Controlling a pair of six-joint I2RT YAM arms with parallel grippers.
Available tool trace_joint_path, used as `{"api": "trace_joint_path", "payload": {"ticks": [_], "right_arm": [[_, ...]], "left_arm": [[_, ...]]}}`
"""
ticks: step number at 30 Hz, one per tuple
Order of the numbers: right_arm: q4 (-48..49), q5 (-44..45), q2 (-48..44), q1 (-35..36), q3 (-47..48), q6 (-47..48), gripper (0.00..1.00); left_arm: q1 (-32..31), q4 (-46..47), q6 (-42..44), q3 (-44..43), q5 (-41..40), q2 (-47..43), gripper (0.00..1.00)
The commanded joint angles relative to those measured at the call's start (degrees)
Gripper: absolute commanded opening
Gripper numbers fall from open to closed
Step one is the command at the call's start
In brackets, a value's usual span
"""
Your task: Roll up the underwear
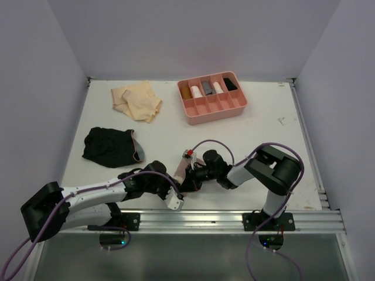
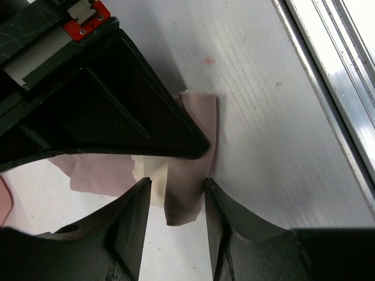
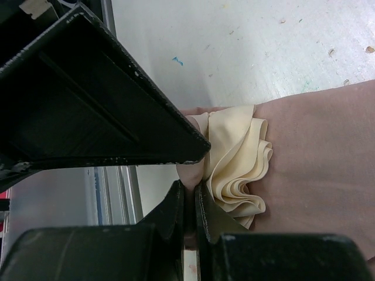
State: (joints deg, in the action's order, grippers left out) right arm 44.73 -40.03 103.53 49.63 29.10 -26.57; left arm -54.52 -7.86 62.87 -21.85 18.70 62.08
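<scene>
The dusty pink underwear (image 3: 328, 152) with its cream patch (image 3: 240, 158) lies at the table's near edge, between both grippers. My right gripper (image 3: 188, 186) is shut, pinching a pink fold at the garment's edge. My left gripper (image 2: 177, 182) faces it, its jaws apart around a loose pink flap (image 2: 186, 199) without squeezing it. The right gripper's black fingers (image 2: 117, 111) fill the upper left of the left wrist view. The black underwear (image 1: 111, 146) lies flat at mid-left. At the back left, the pale tan underwear (image 1: 136, 100) lies crumpled.
A pink divided tray (image 1: 193, 108) stands at the back centre with several rolled items in its compartments. A metal rail (image 1: 234, 218) runs along the table's near edge, just in front of the grippers. The arms' cables (image 1: 217, 143) loop above the table.
</scene>
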Motion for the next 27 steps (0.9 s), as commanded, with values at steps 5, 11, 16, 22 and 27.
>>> {"api": "trace_joint_path", "payload": {"ticks": [5, 11, 16, 22, 27], "right_arm": [[-7.6, 1.8, 3.3, -0.5, -1.2, 1.8, 0.00], [-7.9, 1.9, 1.5, -1.5, -0.5, 1.2, 0.06], [-15.3, 6.2, -10.1, -6.8, 0.5, 3.4, 0.30], [-35.9, 13.0, -25.1, -13.3, 7.5, 10.7, 0.58], [-48.2, 14.4, -31.4, -16.3, 14.8, 15.7, 0.53]], "left_arm": [[-0.4, 2.5, 3.1, 0.3, 0.0, 3.1, 0.39], [-0.7, -6.8, 4.1, -5.1, 1.0, 10.7, 0.00], [-0.5, -18.4, 3.1, -10.5, 5.1, 14.9, 0.00], [-0.6, -23.8, 0.1, -11.6, 6.8, 17.9, 0.00], [-0.2, -27.6, -4.1, -15.8, 7.9, 23.4, 0.00]]}}
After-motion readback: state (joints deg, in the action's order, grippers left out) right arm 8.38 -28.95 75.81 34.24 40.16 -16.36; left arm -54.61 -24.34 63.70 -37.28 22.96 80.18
